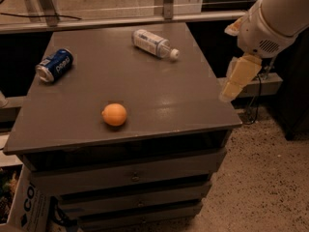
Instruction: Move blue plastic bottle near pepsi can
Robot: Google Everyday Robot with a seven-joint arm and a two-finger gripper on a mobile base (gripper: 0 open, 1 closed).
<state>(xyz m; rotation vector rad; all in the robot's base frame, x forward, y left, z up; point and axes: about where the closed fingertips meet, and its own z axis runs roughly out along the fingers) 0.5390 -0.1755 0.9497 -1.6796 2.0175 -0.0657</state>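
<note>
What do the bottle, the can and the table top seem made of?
The blue plastic bottle looks like clear thin plastic, with a white cap. The pepsi can seems painted metal, with a silvery end. The table top may be grey laminate or painted wood; it reflects light faintly. The gripper hangs beyond its right edge.
</note>
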